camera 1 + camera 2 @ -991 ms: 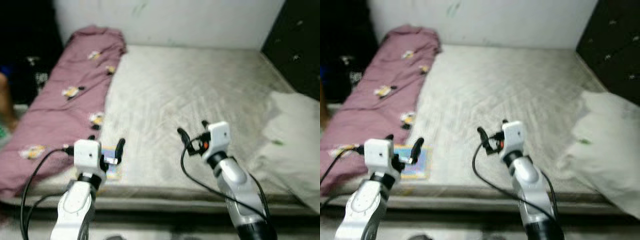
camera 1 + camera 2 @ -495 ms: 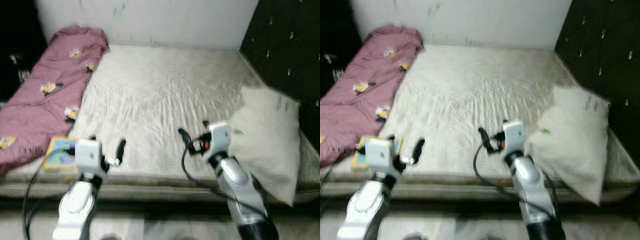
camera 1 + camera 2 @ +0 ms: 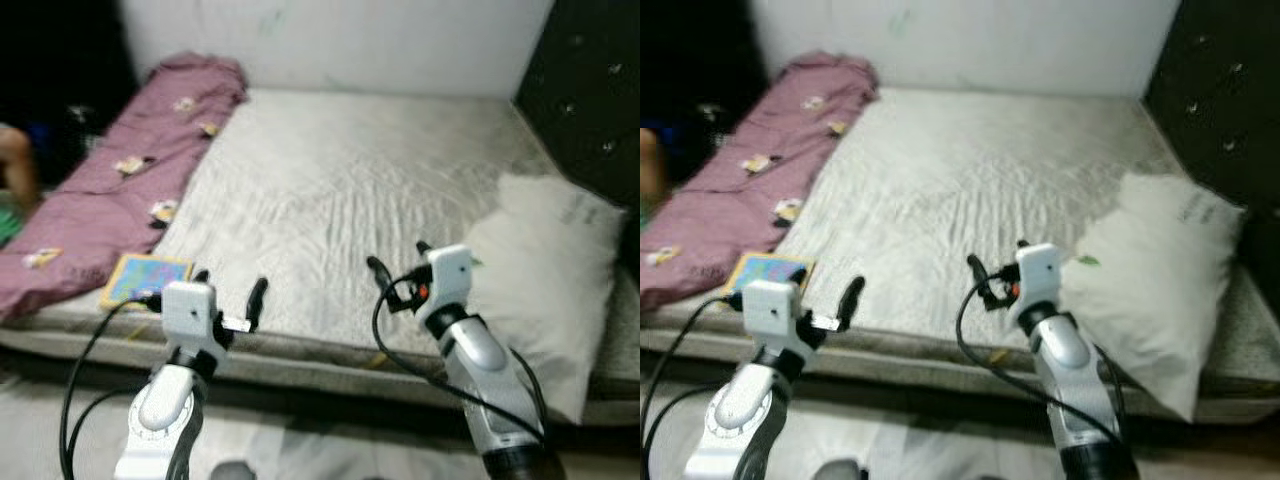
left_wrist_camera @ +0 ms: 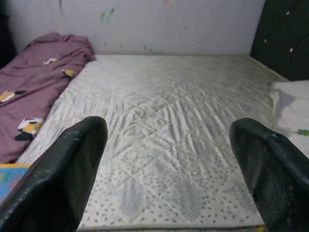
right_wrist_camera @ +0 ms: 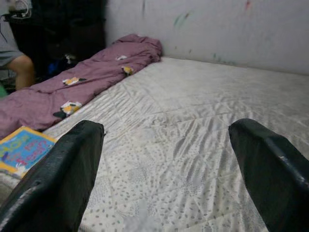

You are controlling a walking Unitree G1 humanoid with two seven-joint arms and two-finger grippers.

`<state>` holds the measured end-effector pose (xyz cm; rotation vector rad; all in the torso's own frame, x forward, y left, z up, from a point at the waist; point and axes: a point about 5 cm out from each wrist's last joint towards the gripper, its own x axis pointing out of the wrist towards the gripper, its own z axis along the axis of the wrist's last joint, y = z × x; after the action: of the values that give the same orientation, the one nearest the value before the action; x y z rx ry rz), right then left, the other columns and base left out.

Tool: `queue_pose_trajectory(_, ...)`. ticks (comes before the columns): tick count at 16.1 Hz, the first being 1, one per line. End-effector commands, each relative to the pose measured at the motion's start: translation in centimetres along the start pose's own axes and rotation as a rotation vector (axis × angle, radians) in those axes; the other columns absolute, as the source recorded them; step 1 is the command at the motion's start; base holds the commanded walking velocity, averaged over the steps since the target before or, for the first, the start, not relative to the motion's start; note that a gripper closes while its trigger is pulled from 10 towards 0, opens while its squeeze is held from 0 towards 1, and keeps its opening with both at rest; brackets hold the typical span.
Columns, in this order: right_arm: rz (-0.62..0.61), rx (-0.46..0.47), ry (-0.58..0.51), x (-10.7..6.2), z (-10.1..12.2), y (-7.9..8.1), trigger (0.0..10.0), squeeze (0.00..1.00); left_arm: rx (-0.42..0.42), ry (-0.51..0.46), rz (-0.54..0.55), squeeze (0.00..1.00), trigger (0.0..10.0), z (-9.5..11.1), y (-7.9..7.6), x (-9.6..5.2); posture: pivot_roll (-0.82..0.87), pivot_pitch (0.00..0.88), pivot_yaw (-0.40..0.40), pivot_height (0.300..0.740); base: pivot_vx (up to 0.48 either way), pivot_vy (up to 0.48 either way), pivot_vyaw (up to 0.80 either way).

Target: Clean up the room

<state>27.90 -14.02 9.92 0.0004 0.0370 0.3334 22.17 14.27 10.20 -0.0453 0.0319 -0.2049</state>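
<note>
We faced a bare quilted mattress (image 3: 340, 190); its near edge ran just beyond both released grippers, left gripper (image 3: 228, 297) and right gripper (image 3: 398, 272). A colourful book (image 3: 146, 279) lay flat left of the left gripper, beside the purple blanket (image 3: 120, 190).

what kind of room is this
Most likely a bedroom. A large bare mattress takes up most of the view, with a white pillow at one side, a rumpled purple blanket along the other, and a padded dark headboard behind the pillow.
</note>
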Motion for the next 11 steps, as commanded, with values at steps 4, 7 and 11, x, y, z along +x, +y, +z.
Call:
queue_pose_trajectory(4, -0.004, 0.004, -0.025, 0.37, 0.55, 0.24, 10.0, 0.0, 0.02, -0.021, -0.002, 0.0, 10.0, 0.54, 0.41, 0.27, 0.02, 0.019, -0.016, 0.74, 0.319, 0.0, 0.0)
queue_pose_trajectory(7, -0.006, 0.004, -0.026, 0.38, 0.55, 0.22, 10.0, 0.0, 0.021, -0.023, -0.004, 0.0, 10.0, 0.55, 0.43, 0.31, 0.02, 0.017, -0.015, 0.74, 0.32, 0.0, 0.0)
queue_pose_trajectory(11, -0.009, 0.001, -0.034, 0.31, 0.61, 0.17, 10.0, 0.0, 0.024, -0.02, -0.009, 0.0, 10.0, 0.48, 0.41, 0.35, 0.02, 0.015, -0.01, 0.74, 0.317, 0.0, 0.0)
